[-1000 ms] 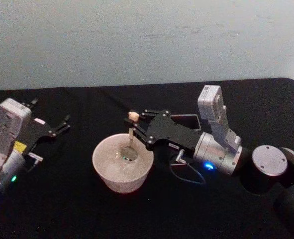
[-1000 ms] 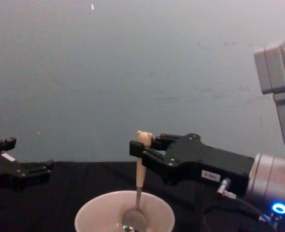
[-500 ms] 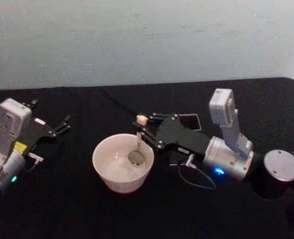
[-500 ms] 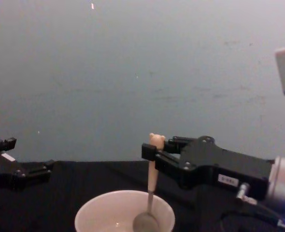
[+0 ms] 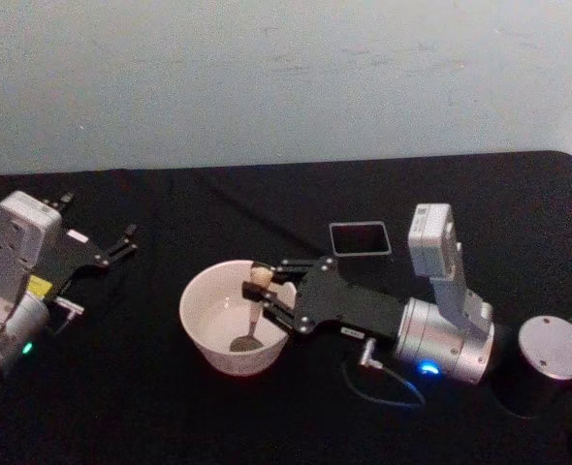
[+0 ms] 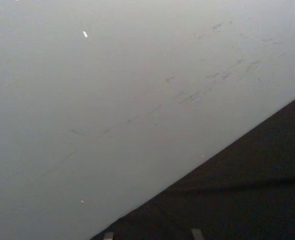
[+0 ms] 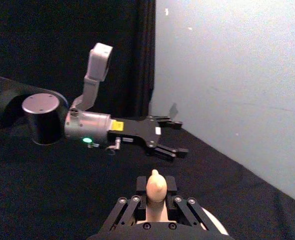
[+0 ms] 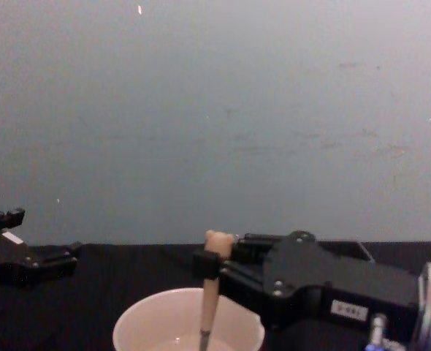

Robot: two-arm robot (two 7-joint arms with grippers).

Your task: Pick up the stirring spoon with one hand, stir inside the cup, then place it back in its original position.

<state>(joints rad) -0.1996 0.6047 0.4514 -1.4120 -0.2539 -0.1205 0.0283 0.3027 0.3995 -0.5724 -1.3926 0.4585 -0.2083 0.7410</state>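
Right gripper (image 5: 265,294) is clamped on the stirring spoon (image 5: 253,312), held upright so its bowl dips near the cup's (image 5: 206,302) 5 o'clock wall for stirring, holder (image 5: 360,238) off at 2 o'clock, left gripper (image 5: 123,244) parked open at 9 o'clock.

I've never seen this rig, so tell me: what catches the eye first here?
The black right gripper pinches a bear-topped, beige-handled stirring spoon, its steel bowl down inside the wide cream-white round cup at centre. Beyond it stands the dark grey square holder; the open left gripper is parked far left.
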